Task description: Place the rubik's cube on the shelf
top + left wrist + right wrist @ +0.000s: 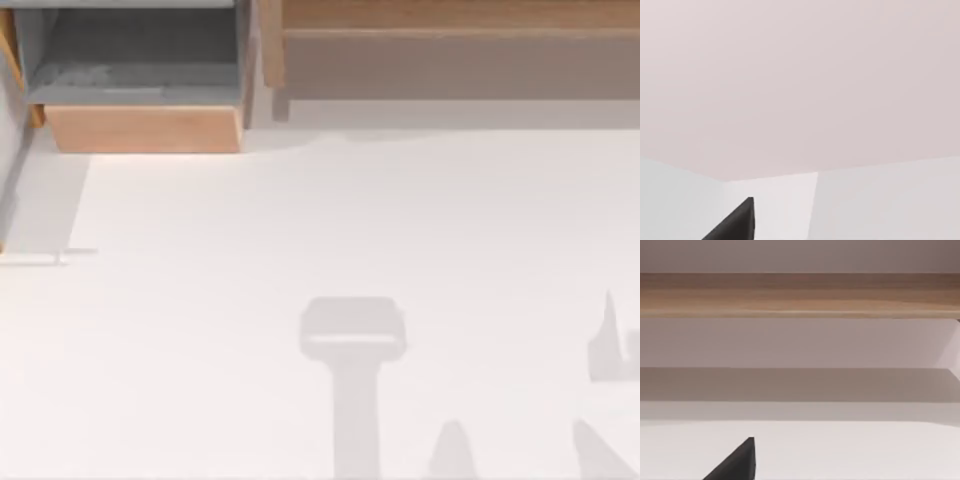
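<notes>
Facing shelf (800,295) from right wrist view, well beyond dark fingers (737,462); finger spread indiscernible.

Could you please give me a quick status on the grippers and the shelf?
Left gripper finger faces blank wall. Right gripper finger faces the shelf, well short of it. Wooden box sits left of it. Table between bare.

Light-brown wooden shelf (450,20), table's far right

A matte black, wedge-shaped finger tip (735,222) pokes up from the lower left of the left wrist frame. An identical black pointed finger tip (735,462) sits at the lower left of the right wrist frame, plain and unmarked.
</notes>
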`<action>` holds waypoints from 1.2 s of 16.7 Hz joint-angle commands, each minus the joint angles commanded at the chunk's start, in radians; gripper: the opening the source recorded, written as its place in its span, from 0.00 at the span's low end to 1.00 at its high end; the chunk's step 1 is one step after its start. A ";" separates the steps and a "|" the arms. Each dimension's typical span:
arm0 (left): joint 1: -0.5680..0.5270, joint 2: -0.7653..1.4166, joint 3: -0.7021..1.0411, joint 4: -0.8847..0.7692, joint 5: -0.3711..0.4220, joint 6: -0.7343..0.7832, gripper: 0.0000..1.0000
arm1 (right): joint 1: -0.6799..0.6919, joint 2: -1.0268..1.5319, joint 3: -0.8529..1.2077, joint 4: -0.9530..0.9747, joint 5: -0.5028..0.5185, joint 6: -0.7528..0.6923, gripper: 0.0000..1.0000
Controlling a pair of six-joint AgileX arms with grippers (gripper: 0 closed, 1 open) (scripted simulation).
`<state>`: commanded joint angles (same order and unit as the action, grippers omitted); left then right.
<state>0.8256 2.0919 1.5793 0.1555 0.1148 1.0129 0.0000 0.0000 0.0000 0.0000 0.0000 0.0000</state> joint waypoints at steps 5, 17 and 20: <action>-0.171 0.086 0.331 -0.573 -0.081 -0.369 1.00 | 0.000 0.000 0.000 0.000 0.000 0.000 1.00; -0.505 0.303 0.721 -1.425 -0.105 -0.985 1.00 | 0.000 0.000 0.000 0.000 0.000 0.000 1.00; -0.507 0.306 0.722 -1.430 -0.105 -0.990 1.00 | 0.000 0.000 0.000 0.000 0.000 0.000 1.00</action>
<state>0.3190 2.3974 2.3013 -1.2746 0.0098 0.0234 0.0000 0.0000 0.0000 0.0000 0.0000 0.0000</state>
